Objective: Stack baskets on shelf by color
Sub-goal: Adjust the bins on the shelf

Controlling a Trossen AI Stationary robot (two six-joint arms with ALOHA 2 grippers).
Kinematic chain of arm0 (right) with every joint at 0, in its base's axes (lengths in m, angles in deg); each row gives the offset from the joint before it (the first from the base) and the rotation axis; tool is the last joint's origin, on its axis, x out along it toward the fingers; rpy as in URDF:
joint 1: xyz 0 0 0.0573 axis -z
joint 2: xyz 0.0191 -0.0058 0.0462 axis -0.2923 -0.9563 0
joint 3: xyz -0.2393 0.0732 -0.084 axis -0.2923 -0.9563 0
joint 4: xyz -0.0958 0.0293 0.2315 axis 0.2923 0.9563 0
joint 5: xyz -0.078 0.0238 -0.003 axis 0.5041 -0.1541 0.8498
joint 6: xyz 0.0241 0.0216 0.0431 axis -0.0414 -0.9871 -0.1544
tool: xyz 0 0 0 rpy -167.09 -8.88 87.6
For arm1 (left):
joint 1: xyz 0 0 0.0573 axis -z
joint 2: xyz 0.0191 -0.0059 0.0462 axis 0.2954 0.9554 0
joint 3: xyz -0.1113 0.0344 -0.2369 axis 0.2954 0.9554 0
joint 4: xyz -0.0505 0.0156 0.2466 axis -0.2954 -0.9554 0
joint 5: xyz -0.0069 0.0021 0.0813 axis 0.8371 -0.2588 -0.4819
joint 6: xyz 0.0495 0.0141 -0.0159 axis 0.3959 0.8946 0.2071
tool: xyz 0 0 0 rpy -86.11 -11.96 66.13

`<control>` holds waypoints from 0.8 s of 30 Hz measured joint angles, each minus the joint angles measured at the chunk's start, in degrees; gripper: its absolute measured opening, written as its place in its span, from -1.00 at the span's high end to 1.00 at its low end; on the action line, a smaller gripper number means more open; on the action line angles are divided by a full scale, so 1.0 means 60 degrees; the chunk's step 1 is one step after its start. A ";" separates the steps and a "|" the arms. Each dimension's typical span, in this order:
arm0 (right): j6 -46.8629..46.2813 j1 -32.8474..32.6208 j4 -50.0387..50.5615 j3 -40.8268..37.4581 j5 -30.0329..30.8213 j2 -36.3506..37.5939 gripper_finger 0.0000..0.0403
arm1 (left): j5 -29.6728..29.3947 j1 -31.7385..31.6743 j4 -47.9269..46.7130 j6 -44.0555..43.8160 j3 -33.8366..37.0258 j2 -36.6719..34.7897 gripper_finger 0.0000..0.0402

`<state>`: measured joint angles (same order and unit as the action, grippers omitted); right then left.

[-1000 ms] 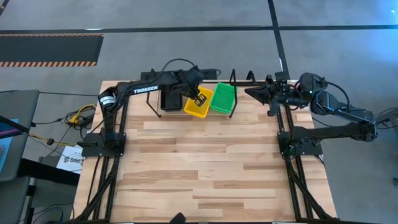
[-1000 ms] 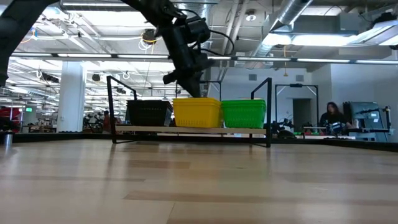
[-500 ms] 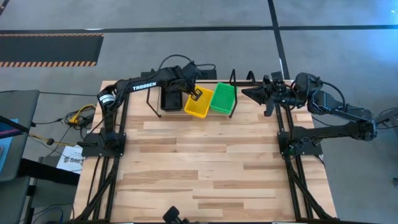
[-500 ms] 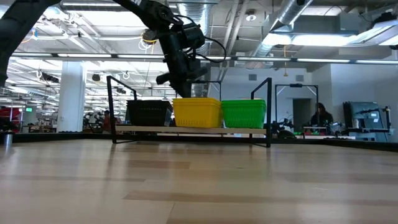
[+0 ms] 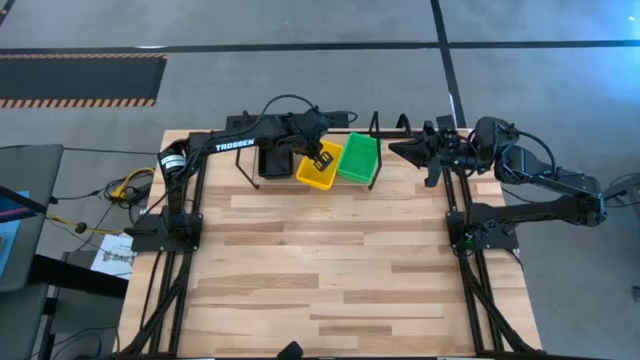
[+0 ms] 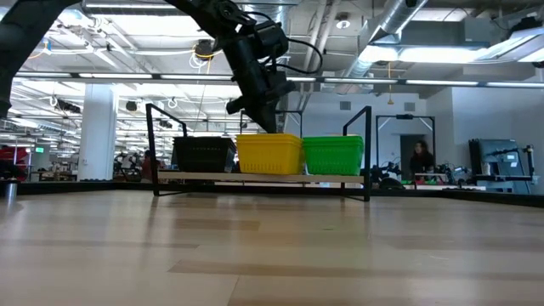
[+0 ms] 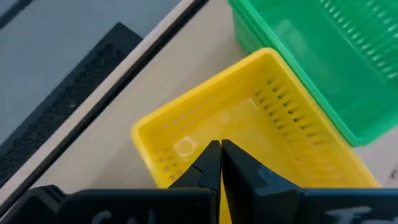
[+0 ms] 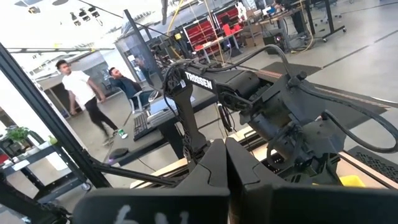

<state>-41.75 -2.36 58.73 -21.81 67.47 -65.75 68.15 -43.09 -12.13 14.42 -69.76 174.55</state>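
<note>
Fingers (image 7: 211, 163) pressing together, holding nothing, left gripper (image 5: 322, 156) hovering over the yellow basket (image 5: 318, 166) on the shelf (image 6: 255, 177). Right gripper (image 5: 412, 151) waiting beside the shelf, fingers likewise closed.

The shelf (image 6: 259, 177) is a low black wire rack with upright looped ends and a pale wood board, standing at the far edge of the table, left of centre. Three stacks of perforated plastic baskets sit on it in a row, all upright and open-topped. The black baskets (image 6: 202, 154) are at the left, the yellow baskets (image 6: 269, 153) in the middle, turned slightly askew in the overhead view, and the green baskets (image 6: 333, 155) at the right, just beside the yellow.
</note>
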 joint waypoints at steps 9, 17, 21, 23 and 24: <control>-0.0004 0.0000 -0.0071 0.0000 0.0000 0.0000 1.00 | -0.0450 0.0007 -0.0022 0.0198 -0.0004 0.0076 1.00; -0.0004 -0.0127 -0.0155 0.0000 0.0000 0.0004 0.99 | -0.0278 -0.0135 -0.0266 0.0280 0.0000 0.1032 1.00; -0.0007 -0.0254 -0.0131 0.0000 0.0000 0.0004 0.99 | -0.0723 -0.0123 -0.0308 0.0264 -0.0002 0.1113 1.00; -0.0007 -0.0283 -0.0124 0.0000 -0.0001 0.0000 0.99 | -0.0989 -0.0110 -0.0417 0.0287 -0.0093 0.1104 1.00; -0.0007 -0.0308 -0.0122 0.0000 0.0000 0.0000 1.00 | -0.1033 -0.0112 -0.0642 0.0291 -0.0219 0.1116 1.00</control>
<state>-41.80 -4.21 58.00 -21.81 67.47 -65.75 61.96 -43.77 -15.98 16.17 -71.08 181.25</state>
